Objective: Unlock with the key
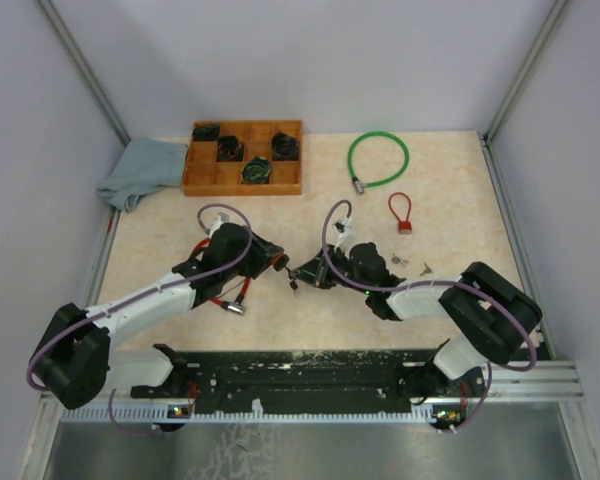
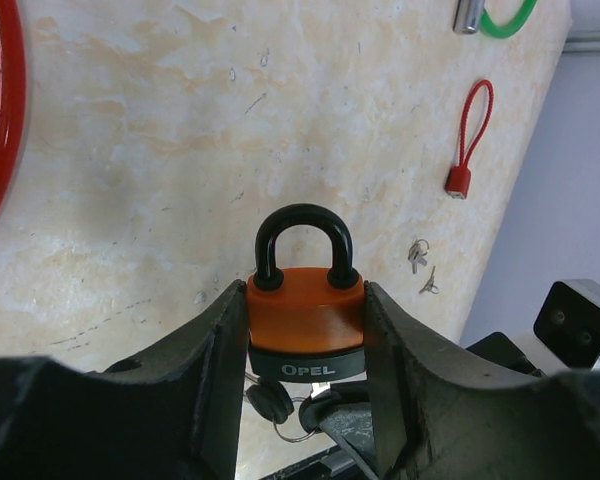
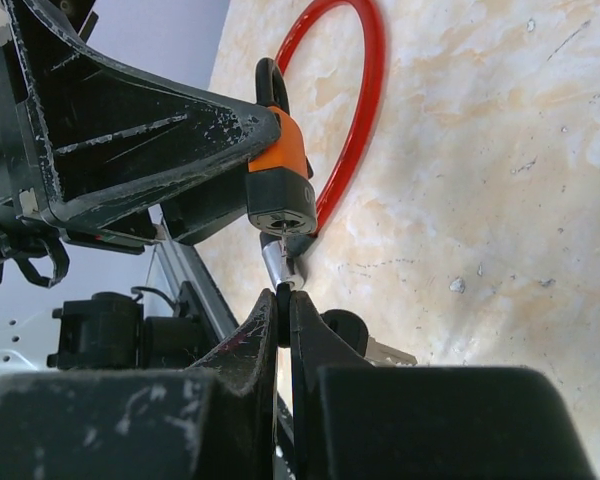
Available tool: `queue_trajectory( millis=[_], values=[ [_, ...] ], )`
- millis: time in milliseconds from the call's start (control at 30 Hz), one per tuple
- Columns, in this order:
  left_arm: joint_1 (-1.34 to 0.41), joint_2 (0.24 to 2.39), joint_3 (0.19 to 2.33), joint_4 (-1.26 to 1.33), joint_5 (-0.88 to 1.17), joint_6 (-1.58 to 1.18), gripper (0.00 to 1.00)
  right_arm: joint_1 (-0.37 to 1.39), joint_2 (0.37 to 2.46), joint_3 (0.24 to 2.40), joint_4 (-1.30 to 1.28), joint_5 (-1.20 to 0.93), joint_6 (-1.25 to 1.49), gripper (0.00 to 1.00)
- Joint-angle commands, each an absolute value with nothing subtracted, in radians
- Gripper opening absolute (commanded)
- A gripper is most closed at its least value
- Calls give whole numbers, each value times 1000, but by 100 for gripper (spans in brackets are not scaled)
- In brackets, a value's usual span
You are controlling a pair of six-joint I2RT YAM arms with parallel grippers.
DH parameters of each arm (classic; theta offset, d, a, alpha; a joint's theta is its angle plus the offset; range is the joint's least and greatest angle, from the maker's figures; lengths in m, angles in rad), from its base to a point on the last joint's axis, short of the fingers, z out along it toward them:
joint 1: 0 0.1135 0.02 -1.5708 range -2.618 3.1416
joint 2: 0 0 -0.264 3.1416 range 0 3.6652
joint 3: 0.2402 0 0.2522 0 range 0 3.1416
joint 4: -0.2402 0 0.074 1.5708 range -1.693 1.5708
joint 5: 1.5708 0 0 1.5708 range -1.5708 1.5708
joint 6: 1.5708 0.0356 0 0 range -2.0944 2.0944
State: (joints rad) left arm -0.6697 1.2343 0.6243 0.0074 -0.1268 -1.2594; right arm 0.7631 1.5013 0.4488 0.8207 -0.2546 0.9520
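My left gripper (image 1: 276, 262) is shut on an orange padlock (image 2: 305, 315) with a black shackle and a black "OPEL" base, gripped by its sides between both fingers (image 2: 215, 350). The shackle looks closed. In the right wrist view the padlock (image 3: 278, 185) hangs with its keyhole facing my right gripper (image 3: 283, 298). That gripper is shut on the black head of a key (image 3: 283, 285), just below the padlock. The thin blade reaches up to the keyhole; how deep it sits I cannot tell. A second key (image 3: 380, 348) dangles on the same ring. The right gripper (image 1: 302, 274) meets the left at table centre.
A red cable lock (image 1: 230, 297) lies under the left arm. A wooden compartment tray (image 1: 208, 178) with dark locks and a grey cloth (image 1: 140, 170) sit at the back left. A green cable lock (image 1: 377, 160), a small red lock (image 1: 401, 213) and loose keys (image 1: 400, 258) lie at the right.
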Motion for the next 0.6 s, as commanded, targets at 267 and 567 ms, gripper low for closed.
queue_trajectory(
  millis=[267, 567],
  values=[
    [-680, 1332, 837, -246, -157, -1201, 0, 776, 1364, 488, 688, -203, 802, 0],
    [-665, 1451, 967, -391, -191, -1135, 0, 801, 1314, 538, 525, -231, 644, 0]
  ],
)
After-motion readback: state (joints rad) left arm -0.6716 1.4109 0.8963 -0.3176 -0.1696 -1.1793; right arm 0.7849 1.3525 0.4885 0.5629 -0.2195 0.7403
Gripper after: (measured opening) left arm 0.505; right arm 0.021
